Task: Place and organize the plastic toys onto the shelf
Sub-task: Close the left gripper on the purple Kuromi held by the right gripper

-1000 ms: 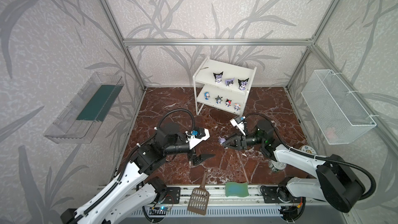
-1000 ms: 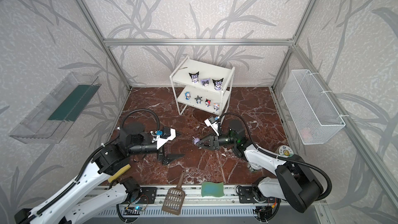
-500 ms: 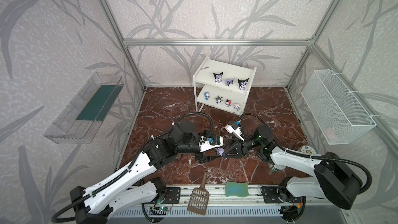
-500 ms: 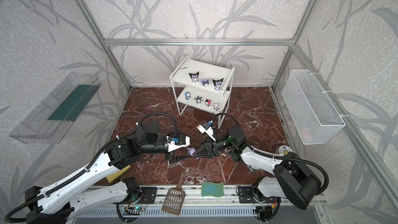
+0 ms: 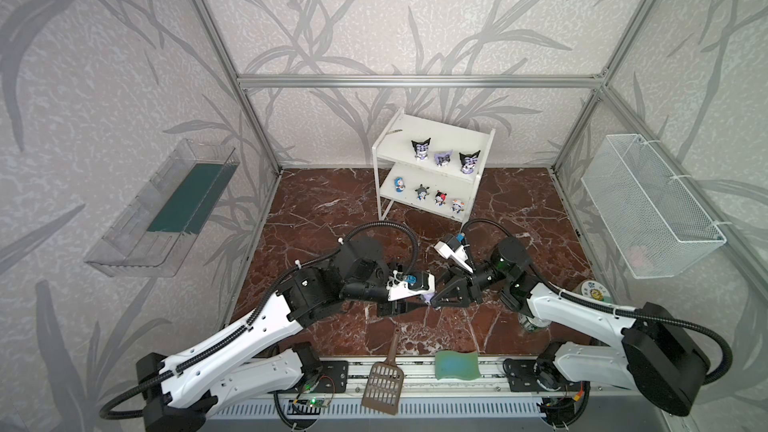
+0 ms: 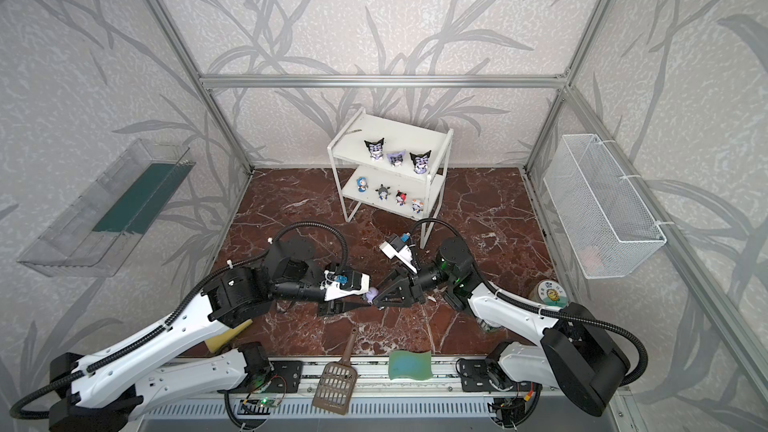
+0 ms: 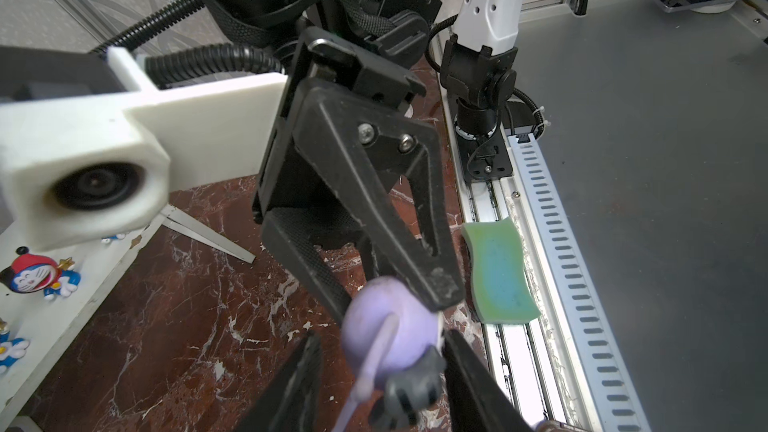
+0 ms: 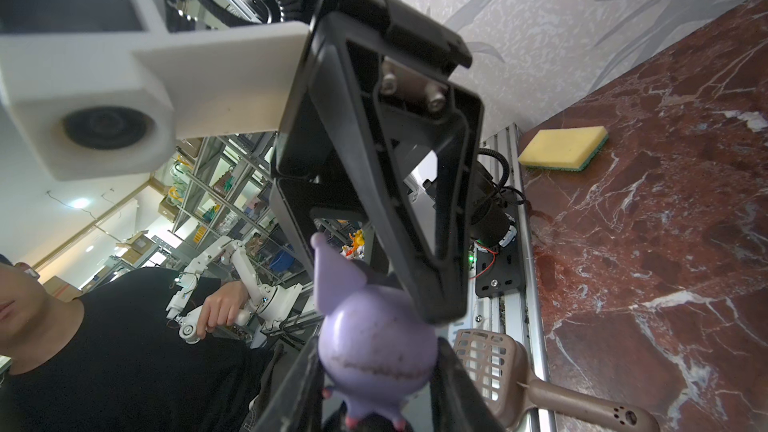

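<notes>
Before the shelf (image 5: pixel 399 130), left arm (image 5: pixel 249 326) and right arm (image 5: pixel 582 311) stretch high above the table, tips meeting; right gripper (image 8: pixel 376 380) pinches toy (image 6: pixel 371 294), left gripper (image 7: pixel 380 371) hold unclear

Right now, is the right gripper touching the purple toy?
Touching. In the right wrist view the right gripper clamps the toy between both fingers.

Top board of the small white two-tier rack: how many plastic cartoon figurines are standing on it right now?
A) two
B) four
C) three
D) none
C: three purple and black pointed-ear figurines stand on the top board of the small white two-tier rack; the four smaller blue-white figurines are on the lower board.
</notes>
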Available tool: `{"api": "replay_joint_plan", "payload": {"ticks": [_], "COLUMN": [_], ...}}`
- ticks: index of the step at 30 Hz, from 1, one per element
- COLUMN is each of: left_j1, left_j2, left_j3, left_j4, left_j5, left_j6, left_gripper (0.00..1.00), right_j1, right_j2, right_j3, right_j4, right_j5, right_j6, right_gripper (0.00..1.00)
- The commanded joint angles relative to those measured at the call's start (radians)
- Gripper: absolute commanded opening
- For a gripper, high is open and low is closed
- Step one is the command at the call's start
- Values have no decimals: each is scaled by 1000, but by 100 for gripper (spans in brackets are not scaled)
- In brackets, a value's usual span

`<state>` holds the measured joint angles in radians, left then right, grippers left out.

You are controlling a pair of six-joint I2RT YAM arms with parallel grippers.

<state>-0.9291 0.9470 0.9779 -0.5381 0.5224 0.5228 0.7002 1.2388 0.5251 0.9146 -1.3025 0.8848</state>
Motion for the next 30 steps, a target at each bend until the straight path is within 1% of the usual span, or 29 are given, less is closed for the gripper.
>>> {"api": "replay_joint_plan", "payload": {"ticks": [1, 4, 7, 9, 10, 11, 12, 13, 14, 16, 17, 19, 20, 22, 26, 29, 30], "left_j1": [-11, -17, -18, -17, -17, -17, -17, -17, -17, -17, -17, -17, -17, -17, -17, -18, -19], "left_j2": [9, 17, 23, 31, 35, 43, 48, 47, 47, 46, 44, 47, 53, 65, 89, 89, 93], "left_j3": [30, 40, 62, 85, 98, 111, 120, 127, 134, 150, 158, 179, 194, 225, 274, 285, 289], "left_j4": [1, -8, -29, -54, -75, -100, -120, -143, -169, -225, -254, -305, -334, -390, -466, -479, -486], "left_j5": [-26, -48, -72, -82, -88, -102, -115, -132, -154, -198, -213, -228, -234, -236, -255, -248, -249], "left_j6": [29, 43, 61, 77, 85, 92, 97, 100, 100, 95, 86, 74, 68, 62, 50, 41, 39], "left_gripper": [42, 32, 28, 26, 26, 25, 25, 25, 25, 25, 25, 26, 26, 26, 26, 26, 26], "right_j1": [13, 13, 13, 8, 2, -3, -3, -2, 0, 28, 57, 116, 151, 215, 394, 483, 507], "right_j2": [-13, -15, -28, -45, -56, -76, -100, -140, -182, -272, -306, -341, -349, -359, -372, -350, -344], "right_j3": [30, 36, 39, 44, 47, 42, 44, 59, 59, 49, 39, 46, 45, 38, 27, 36, 38], "right_j4": [9, -7, -93, -202, -263, -315, -398, -537, -629, -773, -802, -882, -886, -881, -853, -823, -803], "right_j5": [-27, -23, -14, 2, 10, 29, 53, 67, 116, 292, 399, 547, 595, 713, 1008, 1186, 1227], "right_j6": [-5, -7, -70, -147, -192, -237, -314, -445, -526, -663, -715, -836, -888, -952, -1092, -1151, -1163], "right_gripper": [26, 27, 33, 49, 53, 61, 67, 72, 75, 78, 79, 79, 78, 77, 74, 72, 72]}}
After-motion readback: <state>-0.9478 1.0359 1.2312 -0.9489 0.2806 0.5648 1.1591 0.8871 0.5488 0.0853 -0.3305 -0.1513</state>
